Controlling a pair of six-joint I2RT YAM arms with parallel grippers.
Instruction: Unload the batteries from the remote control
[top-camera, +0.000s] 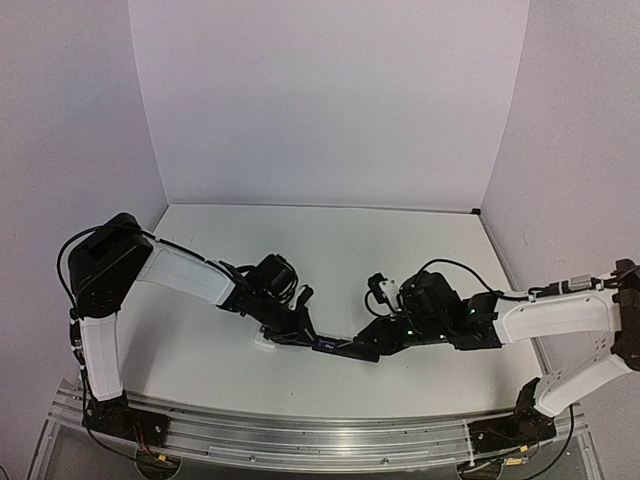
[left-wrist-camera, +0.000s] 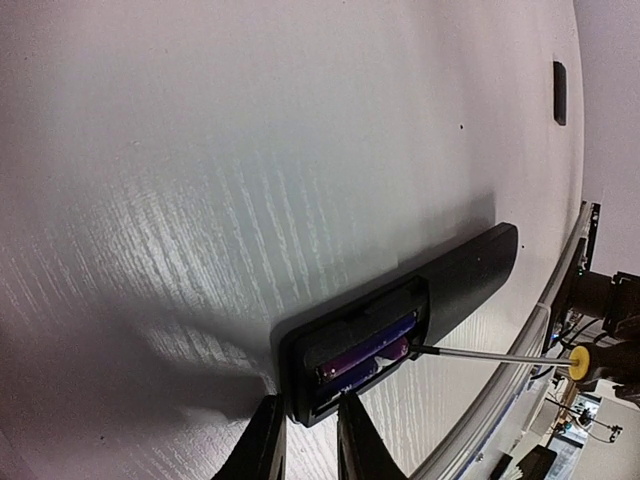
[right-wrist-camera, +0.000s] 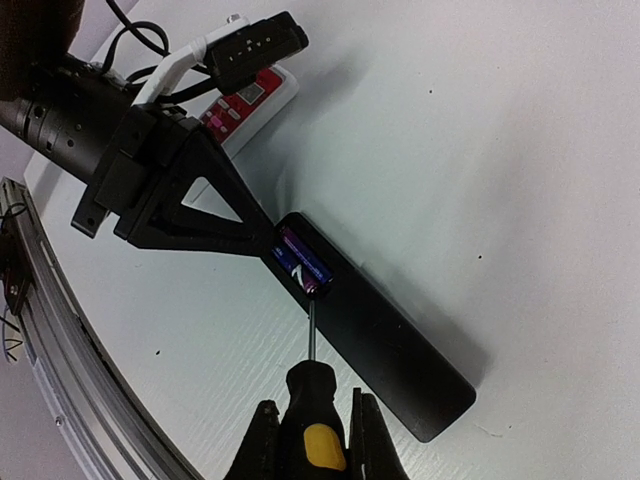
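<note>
Remote control (right-wrist-camera: 385, 345) end pinched in left claw (left-wrist-camera: 308, 418), batteries (right-wrist-camera: 303, 262) exposed, right claw (right-wrist-camera: 314, 408) gripping screwdriver (right-wrist-camera: 307, 382).

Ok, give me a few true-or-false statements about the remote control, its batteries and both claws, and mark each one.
1. The batteries lie in the open compartment of the remote control. True.
2. The right claw is empty. False: it is shut on the screwdriver.
3. The left claw grips the remote control at its compartment end. True.
4. The screwdriver's tip rests at the end of the remote control farthest from the batteries. False: it sits at the compartment's edge, right beside the batteries.
</note>
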